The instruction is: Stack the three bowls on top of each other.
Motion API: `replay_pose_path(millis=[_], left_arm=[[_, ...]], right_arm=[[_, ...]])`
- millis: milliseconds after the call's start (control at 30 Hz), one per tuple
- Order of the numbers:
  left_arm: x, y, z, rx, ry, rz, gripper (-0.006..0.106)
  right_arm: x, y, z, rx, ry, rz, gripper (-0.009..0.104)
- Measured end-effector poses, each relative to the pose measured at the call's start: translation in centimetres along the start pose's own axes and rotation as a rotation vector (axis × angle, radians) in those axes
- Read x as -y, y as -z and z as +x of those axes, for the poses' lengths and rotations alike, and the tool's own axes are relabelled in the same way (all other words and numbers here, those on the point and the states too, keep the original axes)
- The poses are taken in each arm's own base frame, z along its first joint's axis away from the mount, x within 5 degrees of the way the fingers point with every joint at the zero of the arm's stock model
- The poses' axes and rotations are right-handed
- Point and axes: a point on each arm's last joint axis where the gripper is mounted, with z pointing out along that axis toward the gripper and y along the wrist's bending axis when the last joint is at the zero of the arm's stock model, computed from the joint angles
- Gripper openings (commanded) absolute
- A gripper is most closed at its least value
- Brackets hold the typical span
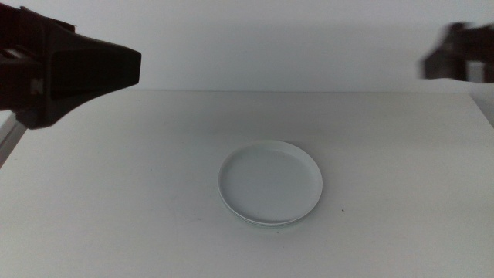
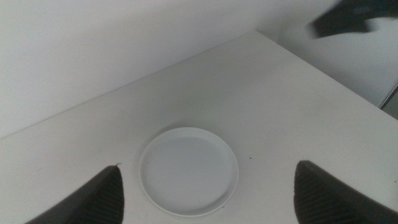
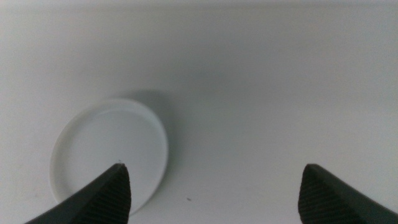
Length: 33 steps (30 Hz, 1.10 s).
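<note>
A white table [image 1: 116,201] fills most of the middle view, with a pale wall behind it. Near the table's middle sits a round stack of bowls [image 1: 270,182]. The top bowl is shallow and pale grey-white with a low rim. A thin mint green edge [image 1: 258,223] shows just under its near side, so at least one more bowl lies nested beneath it. How many bowls are in the stack cannot be told from these views.

The left arm reaches in high from the left side, and its dark left gripper [image 1: 85,69] hangs well above the table, apart from the stack. In its wrist view, the left gripper [image 2: 208,193] has its jaws spread wide with nothing between them. The stack [image 2: 188,170] lies on the table below the gap, closer to one jaw than the other and touching neither.

The right gripper [image 1: 455,58] appears as a dark blurred shape high at the right side, also well clear of the table. In its wrist view, the right gripper [image 3: 214,193] shows its jaws spread wide and holding nothing. The stack [image 3: 109,152] lies far below, off to the side of the gap, partly hidden behind one jaw.

A tiny dark speck [image 1: 342,211] marks the table just beside the stack.
</note>
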Motion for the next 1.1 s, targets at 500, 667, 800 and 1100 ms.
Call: replay_pose_path(millis=[500,667,800,1100], left_arm=[[0.0,0.0,0.0,0.000,0.000,0.000,0.094],[0.0,0.0,0.0,0.000,0.000,0.000,0.094],[0.0,0.0,-0.1,0.013,0.000,-0.006,0.094],[-0.5,0.1,-1.0,0.111,-0.010,-0.061,0.094]], right_arm=[[2.2,9.3,7.3,0.342,0.029,0.131,0.085],[2.2,9.5,7.3,0.350,0.042,0.132,0.085],[2.2,9.5,7.3,0.350,0.041,0.130,0.085],[2.2,9.5,7.3,0.350,0.041,0.130,0.085]])
